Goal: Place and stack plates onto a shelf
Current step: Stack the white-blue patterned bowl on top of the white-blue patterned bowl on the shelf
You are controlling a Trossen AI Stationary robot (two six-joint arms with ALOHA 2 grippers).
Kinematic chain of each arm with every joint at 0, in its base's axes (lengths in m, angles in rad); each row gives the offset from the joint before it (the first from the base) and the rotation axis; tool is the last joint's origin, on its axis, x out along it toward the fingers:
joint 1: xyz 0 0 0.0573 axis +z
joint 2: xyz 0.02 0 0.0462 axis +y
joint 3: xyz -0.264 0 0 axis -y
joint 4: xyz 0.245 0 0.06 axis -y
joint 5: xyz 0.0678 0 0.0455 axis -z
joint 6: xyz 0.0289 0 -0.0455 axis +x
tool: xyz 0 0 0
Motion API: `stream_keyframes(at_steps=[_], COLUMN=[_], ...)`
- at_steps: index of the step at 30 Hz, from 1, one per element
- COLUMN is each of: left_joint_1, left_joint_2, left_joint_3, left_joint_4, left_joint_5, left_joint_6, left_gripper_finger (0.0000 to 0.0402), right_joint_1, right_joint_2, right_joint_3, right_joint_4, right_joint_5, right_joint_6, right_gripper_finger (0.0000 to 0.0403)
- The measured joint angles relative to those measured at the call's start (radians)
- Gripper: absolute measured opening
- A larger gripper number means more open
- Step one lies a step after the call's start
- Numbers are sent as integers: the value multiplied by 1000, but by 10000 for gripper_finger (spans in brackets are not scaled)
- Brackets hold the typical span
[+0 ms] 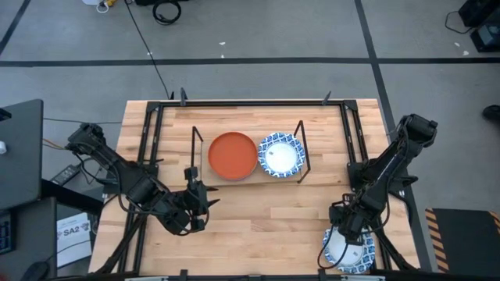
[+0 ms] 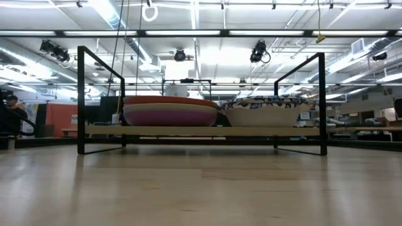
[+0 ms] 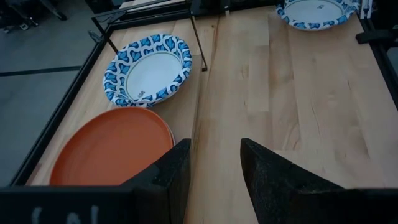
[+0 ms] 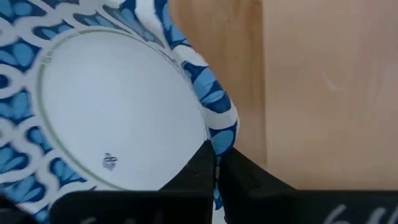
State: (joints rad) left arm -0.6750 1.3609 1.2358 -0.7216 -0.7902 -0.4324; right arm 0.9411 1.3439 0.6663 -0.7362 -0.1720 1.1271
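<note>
The shelf (image 1: pixel 194 150), black rods with a wooden board (image 2: pixel 251 131), stands mid-table. On it sits a stack of plates with an orange one (image 1: pixel 232 155) on top, and beside it a blue-and-white plate (image 1: pixel 280 154). Another blue-and-white plate (image 1: pixel 353 253) lies at the table's near right corner, and my right gripper (image 1: pixel 341 232) is shut on it. My left gripper (image 1: pixel 197 204) hangs open over the table just in front of the shelf's near left corner, its fingers (image 3: pixel 214 146) holding nothing. My right gripper pinches the blue-and-white plate's patterned rim (image 4: pixel 219 127) between its two fingers, one finger (image 4: pixel 196 171) on the inner side and the other (image 4: pixel 245 177) on the outer. The fingers come steeply from above, on the plate's far left side. The plate seems to lie on the table.
The table's black frame rails (image 1: pixel 148 133) run along its left, right and far edges. The shelf's upright rods (image 2: pixel 80 100) stand at its corners. Bare wood lies between the shelf and the table's near edge (image 1: pixel 266 226).
</note>
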Motion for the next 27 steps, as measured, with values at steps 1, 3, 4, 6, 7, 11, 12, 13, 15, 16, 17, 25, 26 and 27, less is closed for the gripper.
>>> stream_keyframes(at_steps=[1, 3, 4, 6, 7, 11, 12, 13, 15, 16, 17, 25, 26, 27], left_joint_1=[0, 0, 0, 0, 0, 0, 0, 0, 0, 0, 0, 0, 0, 0], left_joint_2=[0, 0, 0, 0, 0, 0, 0, 0, 0, 0, 0, 0, 0, 0], left_joint_3=[0, 0, 0, 0, 0, 0, 0, 0, 0, 0, 0, 0, 0, 0], left_joint_4=[0, 0, 0, 0, 0, 0, -1, -1, -1, -1, -1, 0, 0, 0], left_joint_5=[0, 1, 1, 1, 1, 1, 1, 1, 1, 1, 1, 1, 1, 1], left_joint_6=[0, 0, 1, 1, 1, 2, 2, 2, 2, 2, 6, 26, 26, 26], left_gripper_finger=[146, 146, 146, 146, 146, 146, 146, 146, 146, 146, 146, 146, 146, 146], right_joint_1=[-8, -30, -40, -65, -79, -136, -152, -169, -202, -219, -237, -401, -424, -447], right_joint_2=[0, 0, 0, 0, 0, 0, 0, 0, 0, 0, 0, 0, 0, 0], right_joint_3=[10, 34, 48, 79, 95, 175, 198, 221, 270, 296, 322, 538, 566, 593], right_joint_4=[0, -2, -4, -4, -5, -43, -57, -77, -112, -127, -146, -218, -215, -215], right_joint_5=[-5, -6, -6, -5, -5, -8, -11, -12, -12, -10, -4, 104, 116, 127], right_joint_6=[-5, -26, -39, -71, -84, -139, -158, -176, -211, -228, -247, -461, -502, -541], right_gripper_finger=[17, 10, 9, 9, 10, 12, 11, 10, 10, 10, 10, 10, 10, 10])
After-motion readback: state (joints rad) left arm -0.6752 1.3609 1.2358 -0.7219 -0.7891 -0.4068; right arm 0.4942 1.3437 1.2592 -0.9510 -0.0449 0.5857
